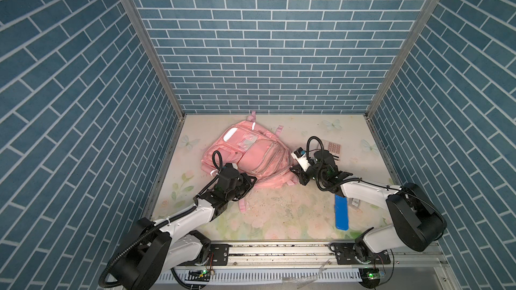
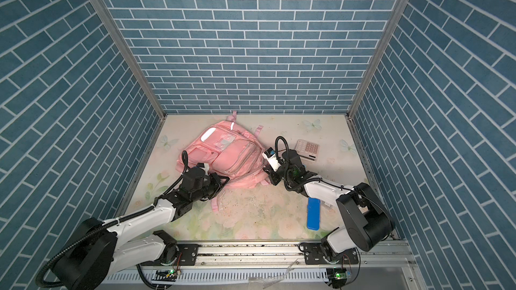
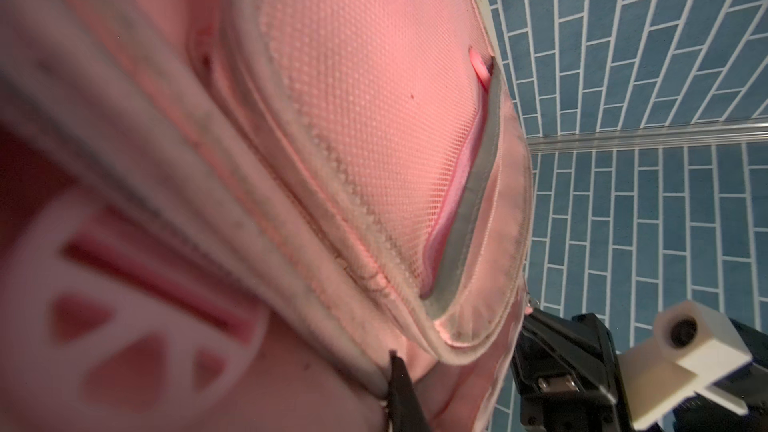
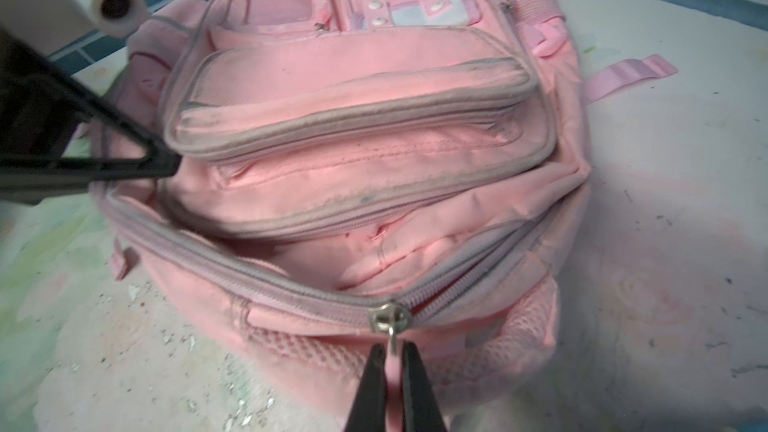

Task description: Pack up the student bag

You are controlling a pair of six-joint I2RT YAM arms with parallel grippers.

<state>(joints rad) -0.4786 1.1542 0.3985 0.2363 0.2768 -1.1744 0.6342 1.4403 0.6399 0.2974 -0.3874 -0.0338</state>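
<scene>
Student bag (image 4: 353, 118), interior mostly hidden

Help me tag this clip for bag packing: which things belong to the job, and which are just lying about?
Job: student bag, its zip pull in the right gripper, left gripper pinching its edge; likely blue case, calculator.
Lying about: crumbs, clear plastic scrap.

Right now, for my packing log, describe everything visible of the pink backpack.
The backpack is soft pink fabric with grey-edged zip pockets, mesh sides and white patches, lying front-up on the floral table, main zip partly open. The right end effector pinches its zip pull; the left end effector grips its side.
</scene>
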